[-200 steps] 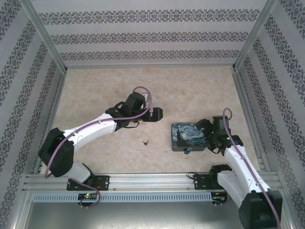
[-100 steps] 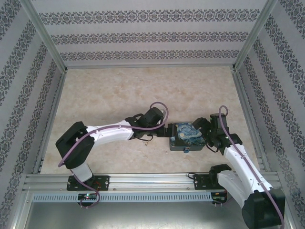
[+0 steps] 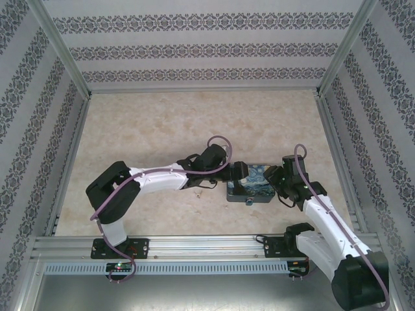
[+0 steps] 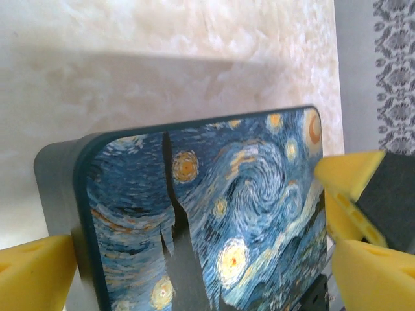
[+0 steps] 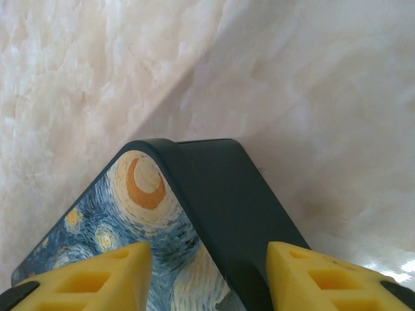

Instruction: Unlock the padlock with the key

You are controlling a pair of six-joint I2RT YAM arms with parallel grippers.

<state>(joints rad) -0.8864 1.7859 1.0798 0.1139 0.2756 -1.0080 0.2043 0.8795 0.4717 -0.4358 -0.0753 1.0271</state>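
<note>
Top external: left gripper, spread wide across the left end of the box. Padlock, small, at box's near edge. Right gripper, astride right corner; you cannot tell whether it pinches. Risk: your uneven squeeze could skid the box and swing the padlock away.

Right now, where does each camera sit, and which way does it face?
Top external: above and behind the bases, looking down at the table; left arm and right arm show, both at the box.
Left wrist: low by the box, facing across its painted lid; left fingers flank it.
Right wrist: facing down at a box corner; right fingers straddle it.
Shared: all three show the box.
</note>
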